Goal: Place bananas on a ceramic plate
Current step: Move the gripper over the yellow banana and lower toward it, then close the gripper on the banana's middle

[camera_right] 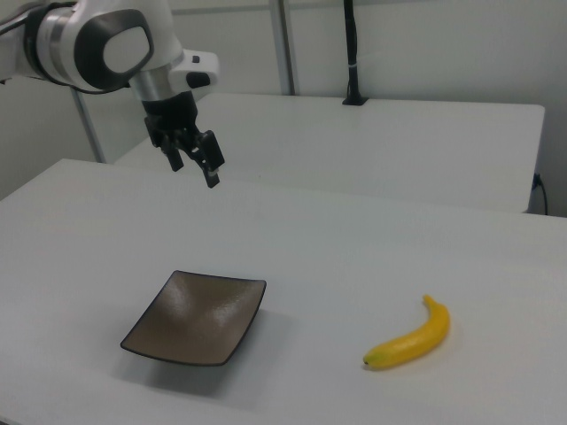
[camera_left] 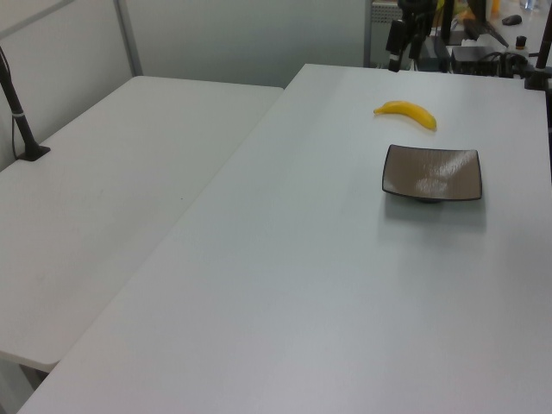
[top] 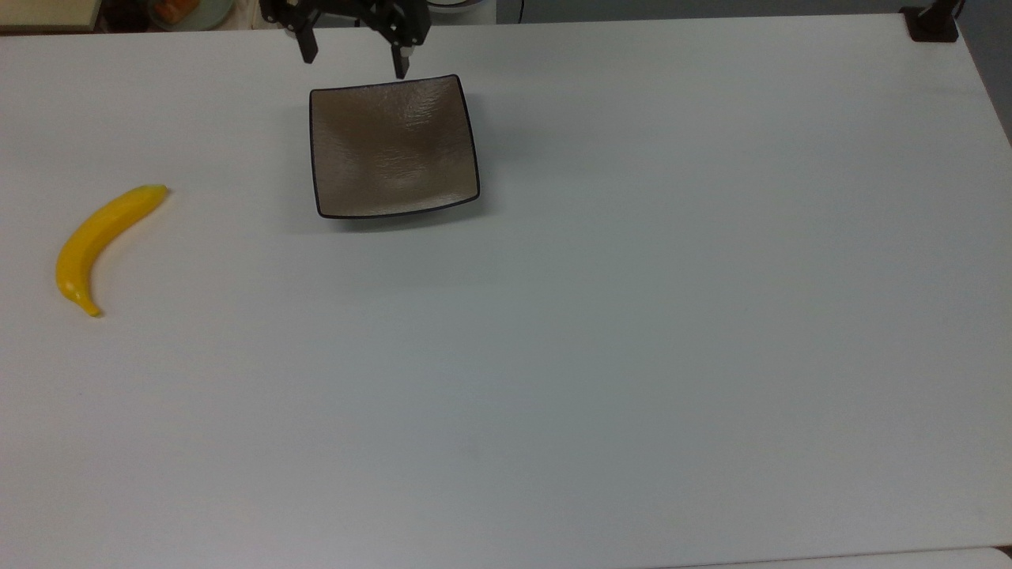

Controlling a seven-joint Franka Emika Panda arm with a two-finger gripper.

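Note:
A glossy yellow banana [top: 100,241] lies on the white table at the top view's left; it also shows as the banana [camera_left: 408,113] and the banana [camera_right: 409,338]. The square brown plate [top: 393,146] with a black rim sits empty near the table's far edge, seen too as the plate [camera_left: 432,172] and the plate [camera_right: 197,316]. My gripper [top: 353,57] hangs open in the air above the plate's far edge, nothing between its fingers. It appears as the gripper [camera_right: 194,164] high above the table, and as the gripper [camera_left: 399,53] beyond the banana.
The white table [top: 601,316] stretches wide to the top view's right and front. A second white table [camera_left: 112,181] adjoins it in the left view. A black post base [top: 933,22] stands at the top view's far right corner. Clutter lies behind the far edge.

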